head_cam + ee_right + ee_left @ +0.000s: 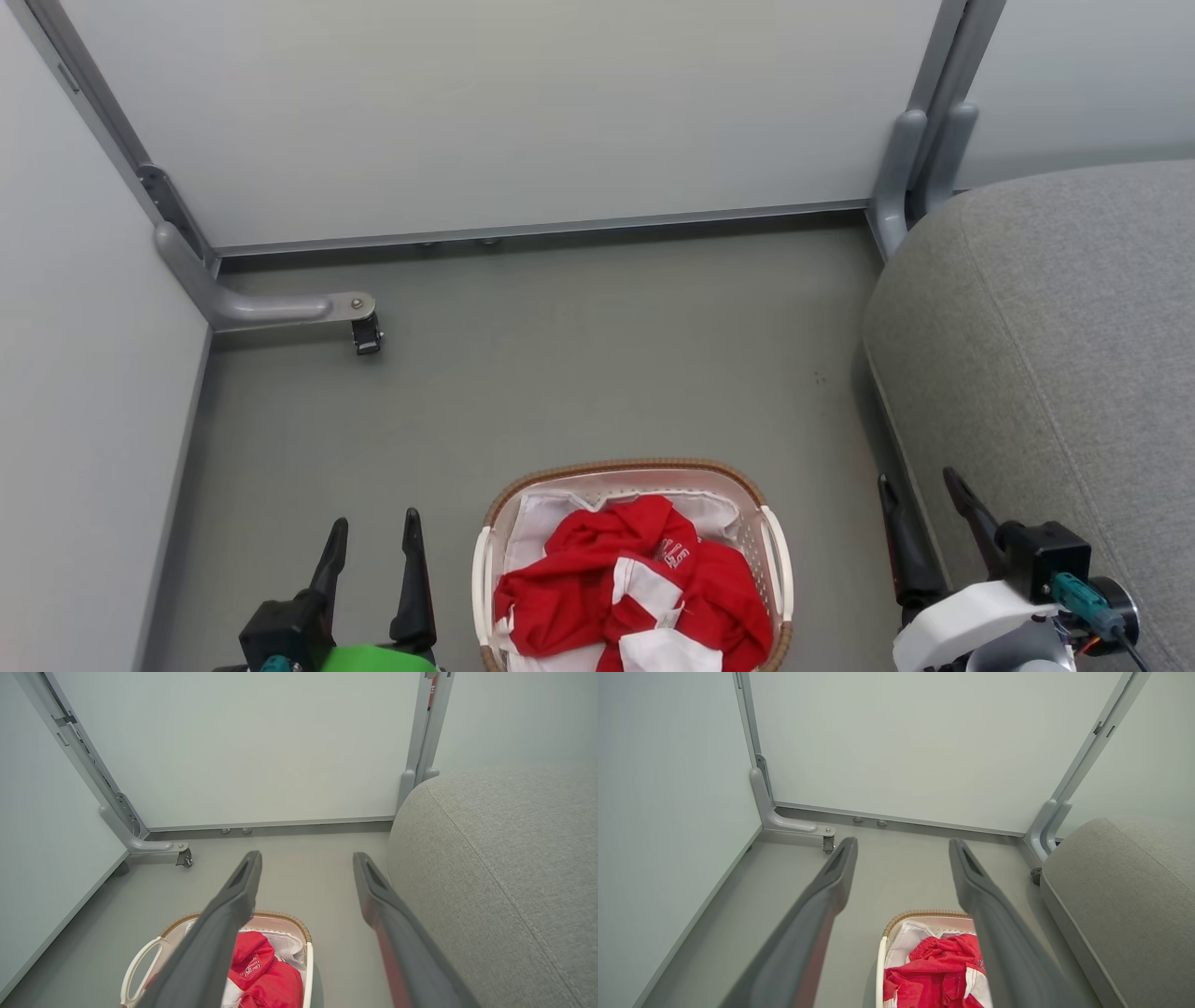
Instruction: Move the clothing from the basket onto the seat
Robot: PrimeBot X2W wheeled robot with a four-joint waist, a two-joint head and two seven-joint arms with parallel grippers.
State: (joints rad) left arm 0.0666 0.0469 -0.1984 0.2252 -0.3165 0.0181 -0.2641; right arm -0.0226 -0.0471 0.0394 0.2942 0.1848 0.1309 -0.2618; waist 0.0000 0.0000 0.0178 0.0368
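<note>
1. The clothing (635,588) lies crumpled inside the basket (644,466), which stands on the floor (560,373). The seat (1046,355) is on the robot's right, near the basket but apart from it. No red cloth is on the part of the seat that I can see.
2. The left gripper (375,519) has its fingers spread with nothing between them, and it hangs just left of the basket. The right gripper (915,478) is spread the same way, also w/o load, at the seat edge, with one finger beside the seat and the other over it.
3. Handling (my judgement): the fabric is soft, light and limp, not fragile and not slippery. It will probably sag and trail when lifted, so it needs a high lift to pass over the rim.
4. Where to grip: I would pinch the raised red fold at the top of the heap, near the white lettering. I would avoid the white liner (546,518) at the back wall, as it may come up together w/ the garment.
5. Count: 1 basket, 1 seat, 2 grippers. There is 1 red heap, approx. 1–2 garments; I cannot tell exactly, because the folds hide the borders.
</note>
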